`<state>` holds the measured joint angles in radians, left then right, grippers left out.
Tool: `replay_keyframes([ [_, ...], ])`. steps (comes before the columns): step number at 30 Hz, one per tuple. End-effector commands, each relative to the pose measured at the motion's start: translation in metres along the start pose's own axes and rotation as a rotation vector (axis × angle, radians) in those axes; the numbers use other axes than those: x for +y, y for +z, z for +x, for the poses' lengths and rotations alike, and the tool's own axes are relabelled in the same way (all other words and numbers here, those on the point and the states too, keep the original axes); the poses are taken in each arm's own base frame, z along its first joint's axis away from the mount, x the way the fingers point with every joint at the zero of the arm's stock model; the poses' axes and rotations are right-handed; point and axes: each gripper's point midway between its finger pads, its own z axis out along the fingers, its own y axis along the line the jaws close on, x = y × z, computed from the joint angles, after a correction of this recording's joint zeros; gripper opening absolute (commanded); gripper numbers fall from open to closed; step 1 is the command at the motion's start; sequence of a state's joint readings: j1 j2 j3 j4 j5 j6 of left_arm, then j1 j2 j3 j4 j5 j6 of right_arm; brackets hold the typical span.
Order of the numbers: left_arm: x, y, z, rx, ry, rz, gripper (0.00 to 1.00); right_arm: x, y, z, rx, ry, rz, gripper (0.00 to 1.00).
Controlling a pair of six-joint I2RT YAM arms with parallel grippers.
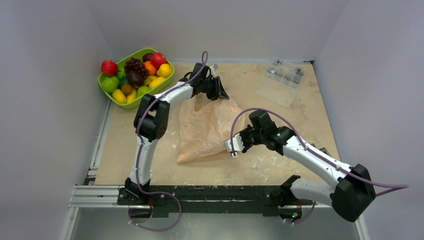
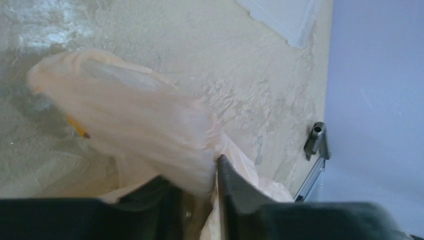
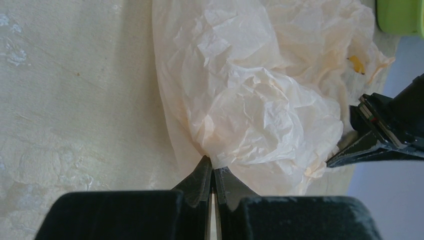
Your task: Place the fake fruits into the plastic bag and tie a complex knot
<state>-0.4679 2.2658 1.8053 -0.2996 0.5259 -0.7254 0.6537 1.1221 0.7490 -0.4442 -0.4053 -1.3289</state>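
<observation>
We see the left claw (image 2: 192,175) clenched on a bunched fold of the plastic bag (image 1: 207,127). The film is gathered between its two fingers and fans out ahead of it in a pale, blurred lobe raised off the desk (image 1: 280,160).

The right claw (image 3: 212,174) is pinched almost closed on a thin edge of the same bag. Crumpled film swells just beyond its tips.

The bag is translucent peach, thin and heavily creased, and nearly white where the layers puff up. A small yellow-orange print (image 3: 356,63) shows ahead of the right claw and to its right.

From above, the bag stretches between the two claws, its far end held by the left one and its right edge by the right one. Its near corner lies flat on the desk to the left of the right claw.

The fake fruits (image 1: 135,77), red, orange, yellow and green around a dark grape bunch, are heaped in the lime-green tray (image 1: 161,87). They sit to the left of the left claw, apart from the bag. Clear packets (image 1: 285,80) lie well to that claw's right.
</observation>
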Motion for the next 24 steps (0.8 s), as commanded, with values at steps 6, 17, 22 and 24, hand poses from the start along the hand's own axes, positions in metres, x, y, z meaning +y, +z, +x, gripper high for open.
replay_keyframes([
  [6, -0.012, -0.058, -0.107, -0.276, 0.095, 0.11, 0.0, 0.052, -0.027, -0.002, 0.011, -0.003, -0.104, 0.0],
  [17, -0.036, -0.121, -0.158, -0.38, 0.363, 0.112, 0.0, 0.097, -0.035, 0.004, 0.03, 0.073, -0.216, 0.0],
  [22, -0.067, -0.112, -0.098, -0.222, 0.429, 0.188, 0.09, 0.045, -0.042, -0.011, 0.041, 0.366, -0.094, 0.23],
  [24, -0.077, -0.109, -0.069, -0.174, 0.441, 0.196, 0.1, 0.012, -0.051, -0.015, 0.02, 0.541, -0.025, 0.64],
])
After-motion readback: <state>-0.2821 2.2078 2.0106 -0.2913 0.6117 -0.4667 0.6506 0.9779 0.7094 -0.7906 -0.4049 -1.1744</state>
